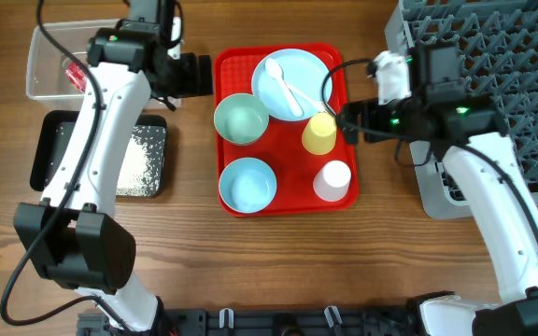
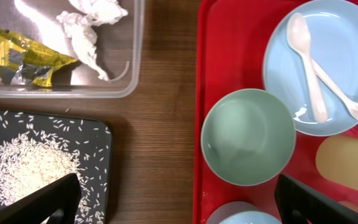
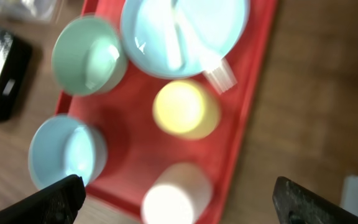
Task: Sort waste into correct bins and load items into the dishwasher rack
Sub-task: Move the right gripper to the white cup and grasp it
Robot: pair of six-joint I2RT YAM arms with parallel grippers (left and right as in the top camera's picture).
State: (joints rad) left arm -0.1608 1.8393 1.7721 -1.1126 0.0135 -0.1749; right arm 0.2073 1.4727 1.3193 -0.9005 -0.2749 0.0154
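Observation:
On the red tray (image 1: pixel 344 70), the pale blue plate (image 1: pixel 288 79) holds the white spoon (image 2: pixel 306 56) and fork (image 2: pixel 347 99). In front stand a greenish bowl (image 1: pixel 241 119), a blue bowl (image 1: pixel 247 184), the yellow cup (image 1: pixel 319 133) and the white cup (image 1: pixel 332 179). The clear tub (image 1: pixel 49 47) holds the red wrapper (image 1: pixel 75 75), the yellow wrapper (image 2: pixel 17 56) and the tissue (image 2: pixel 89 18). Rice (image 2: pixel 23 165) lies in the black tray (image 1: pixel 49 154). My left gripper (image 2: pixel 179 205) is open and empty over the tray's left edge. My right gripper (image 3: pixel 179 202) is open and empty above the cups; its view is blurred.
The grey dishwasher rack (image 1: pixel 493 75) fills the right back corner and shows nothing in it. Bare wood table (image 1: pixel 194 187) lies between the black tray and the red tray. Cables run along both arms.

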